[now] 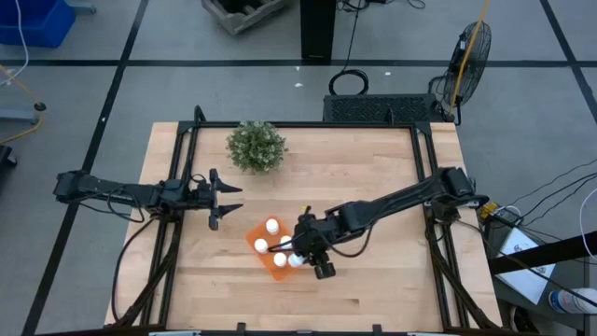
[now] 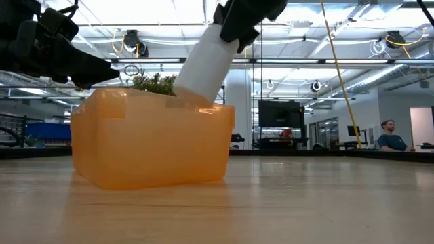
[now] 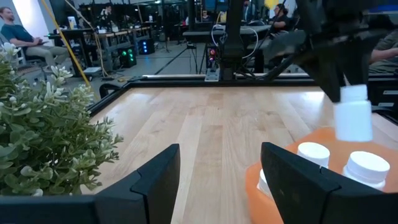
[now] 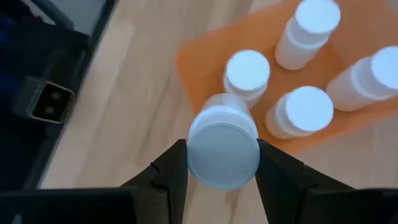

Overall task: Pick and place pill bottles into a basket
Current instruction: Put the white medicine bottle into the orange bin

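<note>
Now pill bottle between right fingers, above basket

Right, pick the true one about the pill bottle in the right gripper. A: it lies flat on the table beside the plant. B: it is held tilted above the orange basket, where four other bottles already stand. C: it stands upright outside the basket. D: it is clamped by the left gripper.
B: the right gripper clamps the pill bottle tilted over the orange basket, with four bottles inside.
</note>
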`<state>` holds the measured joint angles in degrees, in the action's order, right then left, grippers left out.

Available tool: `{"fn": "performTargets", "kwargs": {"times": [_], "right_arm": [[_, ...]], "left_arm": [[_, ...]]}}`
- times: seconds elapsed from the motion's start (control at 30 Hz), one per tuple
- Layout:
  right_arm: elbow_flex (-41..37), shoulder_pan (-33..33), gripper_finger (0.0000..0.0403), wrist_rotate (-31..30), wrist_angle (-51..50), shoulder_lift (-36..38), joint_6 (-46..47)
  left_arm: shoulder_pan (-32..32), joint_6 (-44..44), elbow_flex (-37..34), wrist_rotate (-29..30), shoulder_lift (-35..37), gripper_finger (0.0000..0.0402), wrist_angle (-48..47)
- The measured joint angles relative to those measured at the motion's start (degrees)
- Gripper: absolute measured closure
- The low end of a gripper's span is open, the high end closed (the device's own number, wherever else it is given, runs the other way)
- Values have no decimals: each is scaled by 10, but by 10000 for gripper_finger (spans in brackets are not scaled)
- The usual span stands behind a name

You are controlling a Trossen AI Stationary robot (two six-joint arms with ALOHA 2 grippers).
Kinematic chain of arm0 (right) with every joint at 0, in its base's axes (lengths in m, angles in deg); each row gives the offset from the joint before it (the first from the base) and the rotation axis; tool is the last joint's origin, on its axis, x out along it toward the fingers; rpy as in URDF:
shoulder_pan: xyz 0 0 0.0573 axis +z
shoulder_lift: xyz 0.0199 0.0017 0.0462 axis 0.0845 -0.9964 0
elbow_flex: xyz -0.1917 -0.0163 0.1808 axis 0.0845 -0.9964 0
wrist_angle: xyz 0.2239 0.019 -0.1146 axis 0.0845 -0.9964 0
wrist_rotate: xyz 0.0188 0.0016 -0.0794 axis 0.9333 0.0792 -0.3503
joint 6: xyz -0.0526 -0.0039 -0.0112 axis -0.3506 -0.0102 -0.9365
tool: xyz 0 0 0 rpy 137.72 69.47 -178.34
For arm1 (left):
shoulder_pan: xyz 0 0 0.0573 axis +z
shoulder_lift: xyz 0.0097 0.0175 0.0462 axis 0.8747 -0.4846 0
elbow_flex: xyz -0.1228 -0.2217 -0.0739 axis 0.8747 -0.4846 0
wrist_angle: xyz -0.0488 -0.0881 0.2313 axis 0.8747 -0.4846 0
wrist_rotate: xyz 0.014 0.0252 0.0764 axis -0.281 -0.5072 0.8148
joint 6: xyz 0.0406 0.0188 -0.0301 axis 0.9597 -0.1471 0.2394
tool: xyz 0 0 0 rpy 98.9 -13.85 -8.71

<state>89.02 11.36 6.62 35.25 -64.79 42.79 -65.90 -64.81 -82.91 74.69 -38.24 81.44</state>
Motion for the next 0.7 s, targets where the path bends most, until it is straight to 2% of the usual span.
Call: {"fn": "performTargets", "kwargs": {"times": [0.3,0.7], "right_arm": [[0,-13,265,32,-18,-28,-2],[0,-29,265,30,-48,-39,-12]], "left_arm": [[0,-2,0,0,0,172,-1],[0,0,0,0,0,172,-1]]}}
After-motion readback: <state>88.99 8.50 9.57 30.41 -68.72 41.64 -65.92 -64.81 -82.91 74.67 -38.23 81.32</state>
